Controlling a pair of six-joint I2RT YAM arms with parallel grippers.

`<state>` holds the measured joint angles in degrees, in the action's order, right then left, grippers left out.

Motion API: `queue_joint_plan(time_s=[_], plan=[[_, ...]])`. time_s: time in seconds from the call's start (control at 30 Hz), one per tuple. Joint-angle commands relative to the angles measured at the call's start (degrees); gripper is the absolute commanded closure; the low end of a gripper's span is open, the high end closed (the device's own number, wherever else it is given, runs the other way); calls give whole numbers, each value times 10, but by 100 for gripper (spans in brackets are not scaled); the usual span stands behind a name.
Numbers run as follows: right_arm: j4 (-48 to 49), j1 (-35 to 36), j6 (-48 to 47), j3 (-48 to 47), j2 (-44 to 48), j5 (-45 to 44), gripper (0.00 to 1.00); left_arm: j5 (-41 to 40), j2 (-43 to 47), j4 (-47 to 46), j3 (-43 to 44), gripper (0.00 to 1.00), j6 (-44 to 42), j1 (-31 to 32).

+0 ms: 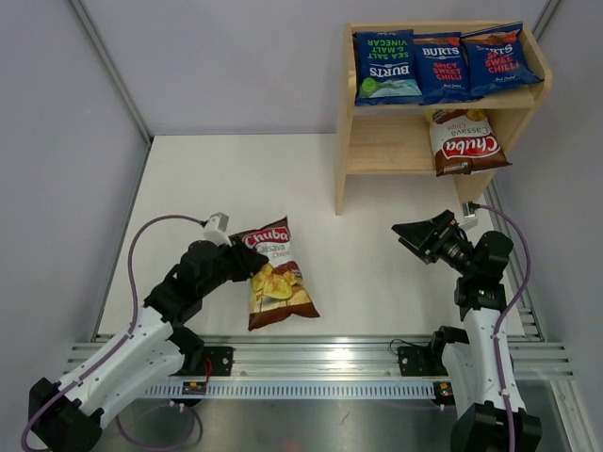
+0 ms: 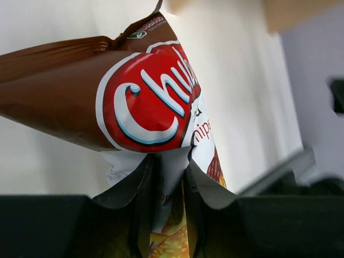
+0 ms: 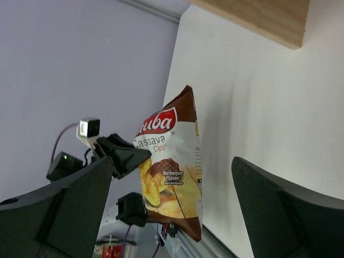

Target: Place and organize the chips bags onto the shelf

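The left gripper [image 2: 167,161] is pinching the brown-and-white glossy Chuba chips bag [image 1: 276,278] at its edge by the red logo, jaws clamping a fold of foil. The bag is held above the white table [image 1: 188,179], well apart from the light wooden two-tier shelf [image 1: 377,155]. The right gripper [image 1: 415,235] is hovering near the shelf, jaws wide and carrying nothing. This is looking like the last pickup. Next comes a carry toward the front middle of the table, between the arms.
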<state>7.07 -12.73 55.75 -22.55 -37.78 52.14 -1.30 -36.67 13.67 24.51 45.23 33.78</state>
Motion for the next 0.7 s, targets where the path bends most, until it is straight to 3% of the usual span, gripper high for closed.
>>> queue_joint_plan(time_s=[0.0,0.17,0.27,0.43,0.53,0.67], plan=[[-2,26,-41,-17,17,57,1,275,-32,-127,58,92,-126,3],[-91,130,-141,-67,-7,46,1,435,-146,-158,89,92,-150,56],[-134,183,-165,-78,-14,36,1,445,-183,-184,99,94,-176,122],[-182,193,-191,-91,7,9,1,468,-166,-224,97,93,-256,273],[-194,208,-191,-90,11,6,1,450,-148,-223,92,95,-290,312],[-161,248,-159,-68,11,41,0,448,-134,-212,87,99,-309,316]])
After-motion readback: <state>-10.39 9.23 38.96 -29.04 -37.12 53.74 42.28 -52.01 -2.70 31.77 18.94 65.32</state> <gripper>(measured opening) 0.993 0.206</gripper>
